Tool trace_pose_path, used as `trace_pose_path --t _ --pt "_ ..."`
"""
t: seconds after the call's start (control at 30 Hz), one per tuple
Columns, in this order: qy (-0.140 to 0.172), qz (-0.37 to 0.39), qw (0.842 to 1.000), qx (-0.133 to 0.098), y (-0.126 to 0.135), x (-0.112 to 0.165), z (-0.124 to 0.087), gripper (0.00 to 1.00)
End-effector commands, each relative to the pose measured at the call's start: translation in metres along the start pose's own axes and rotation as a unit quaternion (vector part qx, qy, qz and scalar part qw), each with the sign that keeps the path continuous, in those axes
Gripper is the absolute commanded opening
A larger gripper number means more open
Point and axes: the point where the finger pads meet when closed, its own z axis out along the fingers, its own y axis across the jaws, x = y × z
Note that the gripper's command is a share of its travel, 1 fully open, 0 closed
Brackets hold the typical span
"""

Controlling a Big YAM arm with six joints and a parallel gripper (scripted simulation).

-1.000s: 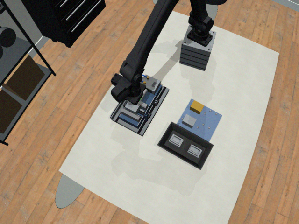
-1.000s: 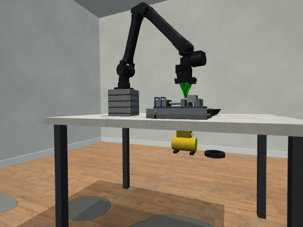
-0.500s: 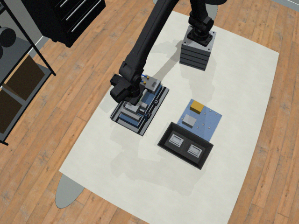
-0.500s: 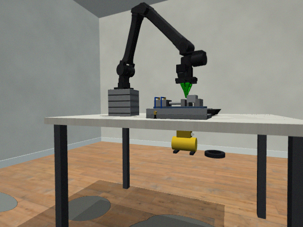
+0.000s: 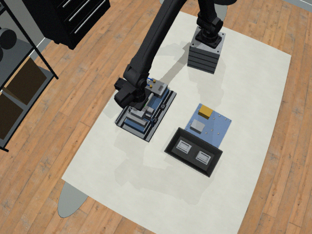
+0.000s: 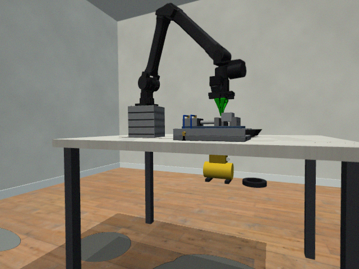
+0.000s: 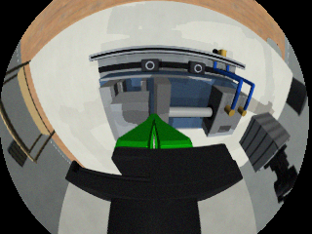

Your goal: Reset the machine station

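My gripper [image 6: 220,111] is shut and empty, pointing straight down over the vise [image 5: 146,113]. Its green fingertips stand just above a gray aluminum blank [image 7: 160,94] between the jaws. In the side view the tips are at the top edge of that blank [image 6: 228,117]. The jaw with blue hoses [image 5: 157,87] is at the vise's far end. The blue infeed plate [image 5: 209,124] carries a yellow brass blank [image 5: 205,111] and a gray blank [image 5: 197,126]. The black outfeed tray [image 5: 193,151] holds two finished parts [image 5: 183,146] [image 5: 203,157], pocket up.
The arm's base sits on a gray block stack [image 5: 205,56] at the back of the white mat. My wrist hides part of the vise in the overhead view. A black tool cabinet [image 5: 68,17] and a shelf [image 5: 17,75] stand off the table.
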Motion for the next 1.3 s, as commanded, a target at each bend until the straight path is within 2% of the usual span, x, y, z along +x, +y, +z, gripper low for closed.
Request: trace_pose_path --t 0.0,1.27 --pt "-0.003 -0.002 1.000 -0.005 0.019 0.002 -0.001 0.00" --pt "-0.005 -0.001 1.000 -0.012 0.031 0.002 -0.001 0.00"
